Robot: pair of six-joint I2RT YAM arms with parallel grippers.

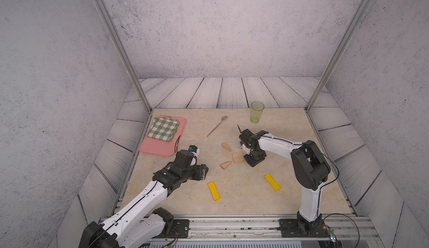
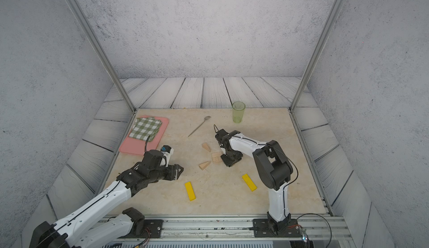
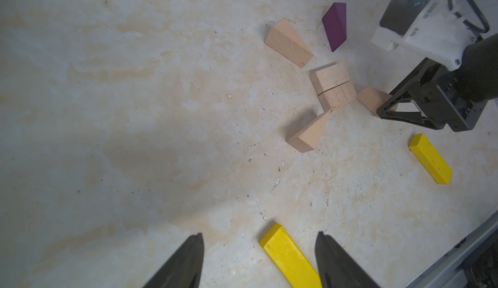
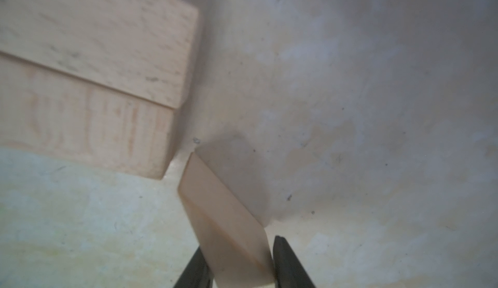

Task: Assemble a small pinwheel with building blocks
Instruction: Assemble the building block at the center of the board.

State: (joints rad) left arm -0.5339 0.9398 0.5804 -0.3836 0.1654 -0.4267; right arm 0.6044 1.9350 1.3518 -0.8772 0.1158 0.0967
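Place: robot lab test cell, not a real room
Walls: printed concrete-look sheets (image 1: 58, 73) on bare aluminium posts (image 1: 119, 49)
Trim: fake plank panels (image 1: 209, 93) round a marble-look counter (image 1: 232, 202)
Hardware: left arm (image 1: 139, 198) and right arm (image 1: 308, 198) bolted to a slotted rail (image 1: 232, 227)
Props: building blocks (image 1: 238, 157), green cup (image 1: 257, 112), spoon (image 1: 216, 127), pink tray (image 1: 162, 148), kinda staged

In both top views the right gripper (image 1: 246, 159), at three o'clock of the wooden rectangles (image 1: 238, 157), covers the wooden wedge (image 4: 229, 227) it grips, and the right arm (image 1: 276, 143) hides the purple wedge (image 3: 334, 25). The right wrist view is blurred throughout, and its edges crop wedge and rectangles alike. A yellow bar (image 3: 289, 259) runs off the left wrist view.
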